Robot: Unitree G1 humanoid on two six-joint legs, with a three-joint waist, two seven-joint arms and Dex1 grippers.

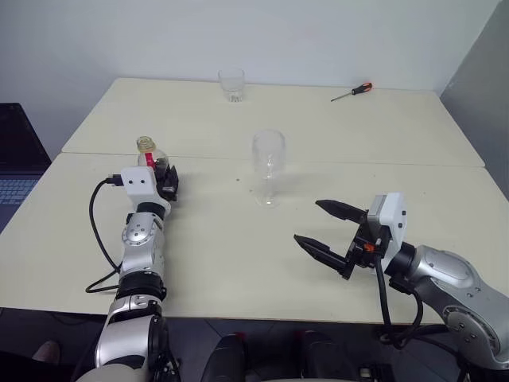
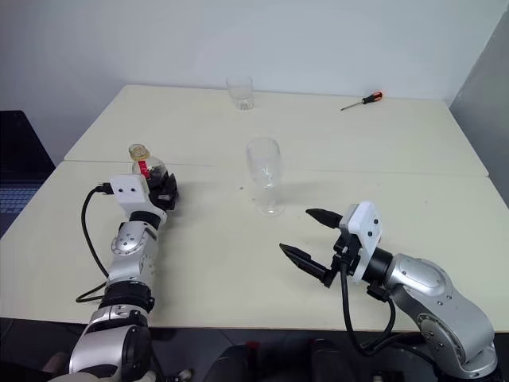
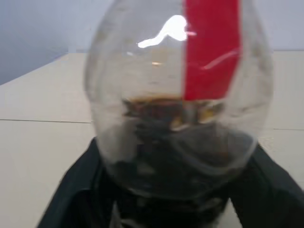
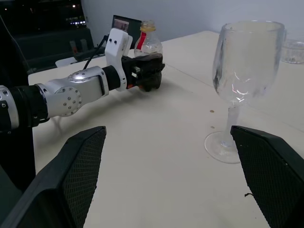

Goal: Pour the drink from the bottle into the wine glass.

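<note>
Head view: bottle [image 1: 151, 157] upright on table [image 1: 238, 255] at left, left hand [image 1: 167, 181] around its body, grip unconfirmed; wine glass [image 1: 268, 165] central. Left wrist: drink [image 3: 175, 156] low. Right wrist: right hand [image 4: 173, 175] spread, empty. Best squeezed firmly before lifting.

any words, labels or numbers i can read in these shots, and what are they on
None can be read.
Red label on the bottle: plain red, no lettering made out.
Screwdriver on the table: too small to tell any marking.
Wine glass and tumbler: clear, no print seen.
</note>
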